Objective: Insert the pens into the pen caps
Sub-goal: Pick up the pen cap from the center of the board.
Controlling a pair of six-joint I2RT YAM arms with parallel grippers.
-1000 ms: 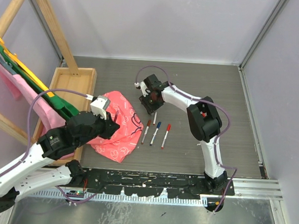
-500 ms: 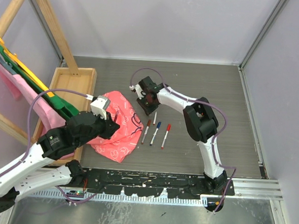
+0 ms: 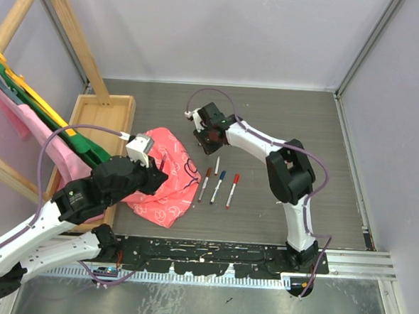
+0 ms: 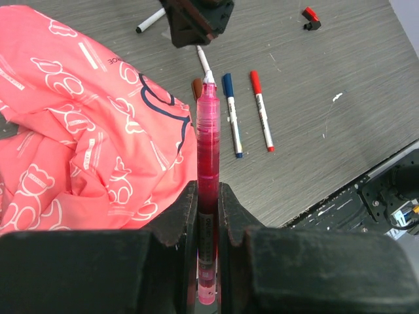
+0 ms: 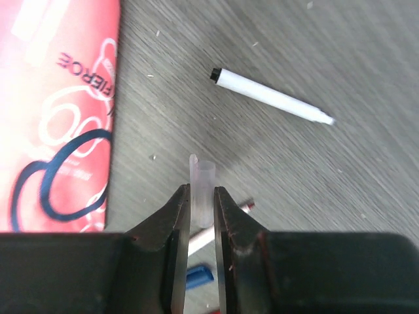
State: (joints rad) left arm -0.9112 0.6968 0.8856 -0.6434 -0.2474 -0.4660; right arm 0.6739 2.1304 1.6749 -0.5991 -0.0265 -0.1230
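My left gripper (image 4: 207, 196) is shut on a translucent pink-red pen (image 4: 208, 137) that points forward over the pink cloth's edge. My right gripper (image 5: 201, 196) is shut on a small clear pen cap (image 5: 203, 180), held upright just above the table. In the top view the right gripper (image 3: 211, 134) hovers behind a row of three capped pens: dark red (image 3: 205, 184), blue (image 3: 218, 186) and red (image 3: 232, 190). A bare white pen (image 5: 272, 97) lies on the table beyond the cap. The left gripper (image 3: 158, 174) stays over the cloth.
A crumpled pink patterned cloth (image 3: 162, 179) lies left of the pens. A wooden tray (image 3: 101, 118) and an easel with hanging cloths stand at the far left. A loose red cap (image 4: 309, 13) rests further back on the right.
The right gripper's jaws have closed onto the clear cap, and its wrist shifted slightly. The left arm and its pen have not moved.
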